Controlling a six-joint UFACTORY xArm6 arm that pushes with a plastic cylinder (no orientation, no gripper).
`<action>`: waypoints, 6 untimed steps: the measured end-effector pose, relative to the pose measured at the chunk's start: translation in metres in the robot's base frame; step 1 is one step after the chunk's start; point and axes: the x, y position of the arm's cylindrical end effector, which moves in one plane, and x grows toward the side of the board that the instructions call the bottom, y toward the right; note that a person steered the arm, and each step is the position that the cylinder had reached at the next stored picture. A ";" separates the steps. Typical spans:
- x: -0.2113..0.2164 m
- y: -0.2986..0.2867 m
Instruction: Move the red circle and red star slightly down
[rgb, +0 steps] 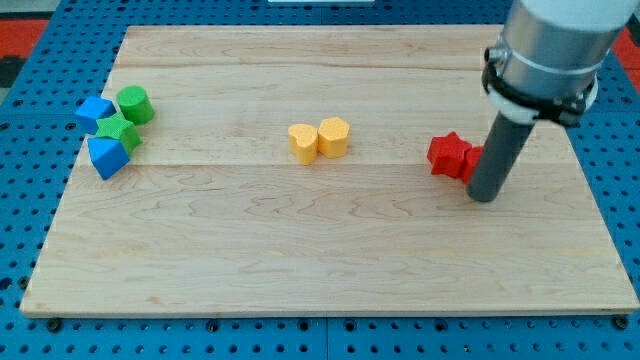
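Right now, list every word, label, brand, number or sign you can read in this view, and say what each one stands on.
None: no readable text shows anywhere in the camera view.
The wooden board is bare grain.
The red star, the yellow blocks, the green blocks and the blue blocks carry no markings.
My rod, down to my tip, and the grey arm housing show no label.

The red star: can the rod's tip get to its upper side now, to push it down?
Probably yes, after a detour. My tip sits at the view's right of the red star, with the red circle mostly hidden behind the rod. The board above both looks free.
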 end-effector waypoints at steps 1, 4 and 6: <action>0.009 0.026; -0.046 0.018; -0.008 0.025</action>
